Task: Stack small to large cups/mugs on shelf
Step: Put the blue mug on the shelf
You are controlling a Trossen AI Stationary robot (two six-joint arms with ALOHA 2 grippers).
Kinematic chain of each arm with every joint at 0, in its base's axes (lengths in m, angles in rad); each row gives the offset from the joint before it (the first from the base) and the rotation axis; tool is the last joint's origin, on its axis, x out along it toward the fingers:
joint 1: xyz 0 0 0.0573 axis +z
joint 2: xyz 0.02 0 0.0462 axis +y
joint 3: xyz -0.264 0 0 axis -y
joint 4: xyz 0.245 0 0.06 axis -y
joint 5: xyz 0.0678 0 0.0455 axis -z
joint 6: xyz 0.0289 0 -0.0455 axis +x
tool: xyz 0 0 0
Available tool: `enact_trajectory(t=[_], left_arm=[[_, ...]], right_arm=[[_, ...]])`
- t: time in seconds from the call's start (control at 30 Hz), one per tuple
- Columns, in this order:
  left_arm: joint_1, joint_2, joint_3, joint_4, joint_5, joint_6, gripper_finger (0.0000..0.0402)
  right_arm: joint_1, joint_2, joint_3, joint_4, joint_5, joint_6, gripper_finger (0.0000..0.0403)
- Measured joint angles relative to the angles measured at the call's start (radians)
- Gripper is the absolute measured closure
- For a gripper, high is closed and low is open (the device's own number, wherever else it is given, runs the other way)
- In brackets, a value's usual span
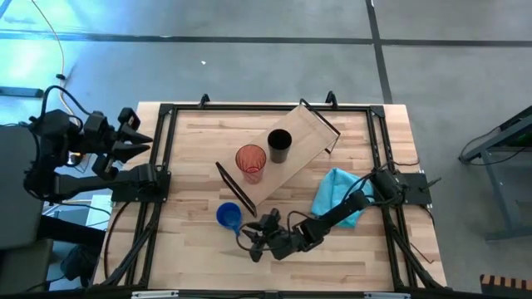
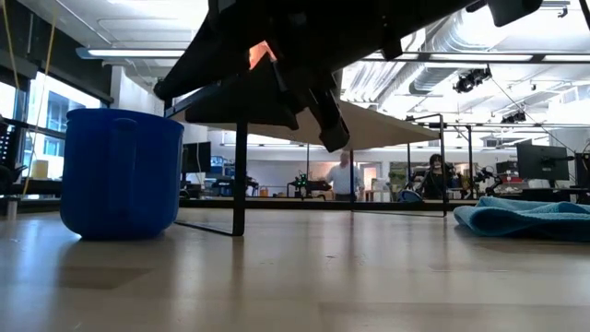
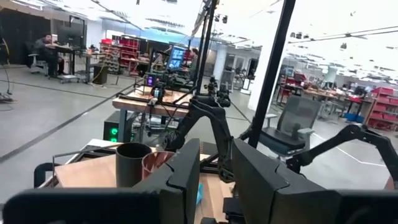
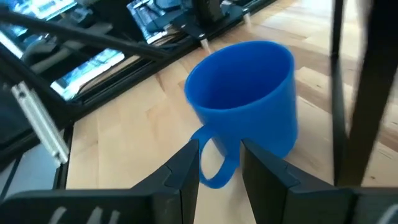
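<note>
Two cups already stand on the shelf (image 1: 291,154); my right gripper (image 1: 252,242), fingers apart, is at the mug (image 1: 229,216) beside it.

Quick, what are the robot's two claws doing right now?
Left gripper: open, holding nothing, off the table's side.
Right gripper: open, fingers either side of the blue mug's handle.

A large open workshop surrounds the worktop (image 1: 208,266). The grey concrete floor (image 1: 249,50) carries dark seams. Long ceiling lights (image 2: 138,53) and exposed ducts (image 2: 461,37) run overhead. Windows (image 2: 37,129) sit to one side. Distant desks (image 3: 155,102), monitors (image 2: 539,161), and seated people (image 3: 46,53) fill the background.
</note>
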State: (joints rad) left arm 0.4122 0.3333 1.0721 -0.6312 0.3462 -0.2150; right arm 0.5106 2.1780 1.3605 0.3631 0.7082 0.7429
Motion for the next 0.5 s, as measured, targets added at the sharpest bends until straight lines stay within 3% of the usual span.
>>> enact_trajectory(t=[0.17, 0.4, 0.5], left_arm=[[0.0, -0.004, 0.0, -0.006, -0.001, -0.01, 0.0319], [0.0, -0.004, 0.0, -0.008, 0.0, -0.03, 0.0319], [0.0, -0.004, 0.0, -0.008, 0.001, -0.031, 0.0318]], right_arm=[[-0.002, 0.0, 0.0, 0.0, -0.094, -0.045, 0.0297], [-0.016, 0.005, 0.0, -0.002, -0.119, -0.046, 0.0297], [-0.029, 0.027, 0.007, -0.002, -0.185, -0.046, 0.0297]])
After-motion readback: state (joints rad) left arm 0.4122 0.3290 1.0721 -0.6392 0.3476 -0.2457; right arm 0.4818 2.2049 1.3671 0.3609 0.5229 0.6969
